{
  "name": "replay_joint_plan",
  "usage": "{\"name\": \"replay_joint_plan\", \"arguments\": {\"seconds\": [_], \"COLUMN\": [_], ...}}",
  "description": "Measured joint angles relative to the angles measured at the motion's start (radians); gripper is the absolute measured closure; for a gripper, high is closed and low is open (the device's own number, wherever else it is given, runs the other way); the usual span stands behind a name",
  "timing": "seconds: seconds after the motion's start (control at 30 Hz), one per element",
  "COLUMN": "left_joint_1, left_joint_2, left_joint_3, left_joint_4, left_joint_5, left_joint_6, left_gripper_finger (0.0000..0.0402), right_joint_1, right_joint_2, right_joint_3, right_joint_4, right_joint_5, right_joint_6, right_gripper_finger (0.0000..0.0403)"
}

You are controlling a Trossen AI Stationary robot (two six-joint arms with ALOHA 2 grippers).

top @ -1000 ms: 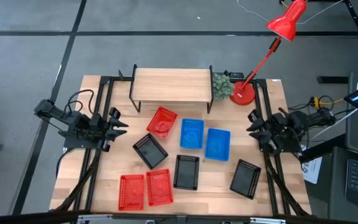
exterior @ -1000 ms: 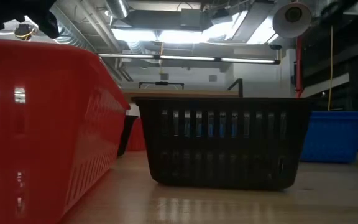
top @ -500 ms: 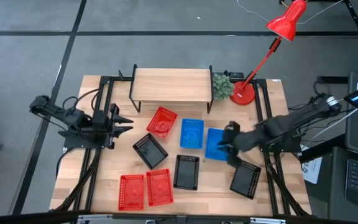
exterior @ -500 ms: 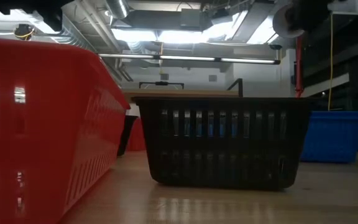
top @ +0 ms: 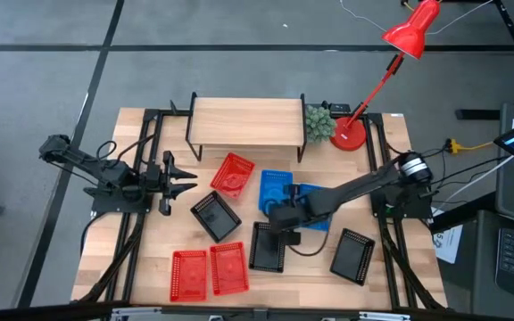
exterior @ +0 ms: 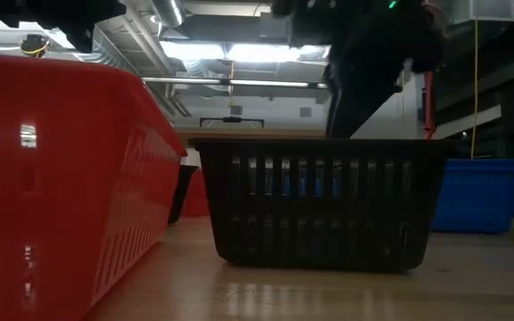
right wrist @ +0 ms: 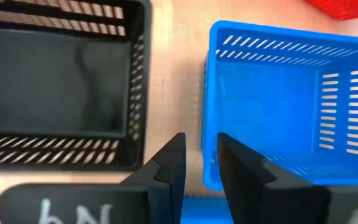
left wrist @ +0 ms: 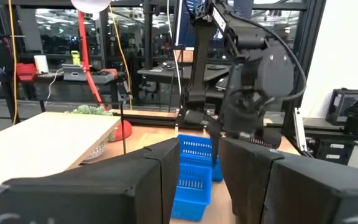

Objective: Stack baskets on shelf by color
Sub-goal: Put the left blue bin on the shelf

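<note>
Several mesh baskets lie on the table in the high view: red [top: 233, 172], blue [top: 276, 191], blue [top: 316, 210], black [top: 215, 215], black [top: 268, 246], black [top: 352, 255], and two red [top: 188, 274] [top: 228, 267]. The shelf [top: 247, 122] stands bare at the far edge. My right gripper [top: 281, 214] [right wrist: 201, 163] is narrowly open, pointing down. Its fingers stand either side of the near end wall [right wrist: 207, 134] of the left blue basket [right wrist: 278, 106], next to a black basket [right wrist: 61, 87]. My left gripper [top: 182, 185] [left wrist: 199, 168] waits open at the table's left.
A red desk lamp [top: 348, 132] and a small plant [top: 319, 122] stand right of the shelf. In the low view a red basket [exterior: 61, 178] and a black one [exterior: 319, 205] fill the foreground, with my right arm [exterior: 373, 53] above. Bare wood lies between the baskets.
My right arm has swung out from the table's right edge toward the middle, passed over the right blue basket and come down at the near end of the left blue basket. My left gripper has moved a little toward the right. No basket has moved.
</note>
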Motion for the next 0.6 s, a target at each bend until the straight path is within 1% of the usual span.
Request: {"name": "replay_joint_plan", "arguments": {"seconds": [0.13, 0.2, 0.33, 0.43, 0.5, 0.57, 0.6], "left_joint_1": [0.0, 0.0, 0.0, 0.0, 0.0, 0.0, 0.0], "left_joint_2": [0.0, 0.0, 0.0, 0.0, 0.0, 0.0, 0.004], "left_joint_3": [0.0, 0.0, 0.0, 0.0, 0.0, 0.0, 0.0], "left_joint_4": [-0.008, -0.019, -0.069, -0.105, -0.12, -0.15, -0.17], "left_joint_5": [0.0, 0.001, 0.001, 0.001, 0.006, 0.008, 0.008], "left_joint_6": [0.0, 0.0, -0.002, -0.043, -0.088, -0.134, -0.154], "left_gripper_finger": [0.0296, 0.0296, 0.0296, 0.0296, 0.0296, 0.0295, 0.0296], "right_joint_1": [-0.027, -0.034, -0.047, -0.058, -0.064, -0.071, -0.076], "right_joint_2": [0.025, 0.037, 0.068, 0.109, 0.127, 0.138, 0.14], "right_joint_3": [0.004, 0.004, 0.004, 0.004, 0.004, 0.004, 0.004], "right_joint_4": [0.005, 0.006, 0.016, 0.018, 0.023, 0.022, 0.023], "right_joint_5": [-0.026, -0.023, -0.034, -0.042, -0.024, -0.012, -0.012], "right_joint_6": [0.001, 0.001, -0.003, -0.003, -0.002, 0.008, 0.022], "right_gripper_finger": [0.0311, 0.0311, 0.0311, 0.0311, 0.0312, 0.0327, 0.0344]}}
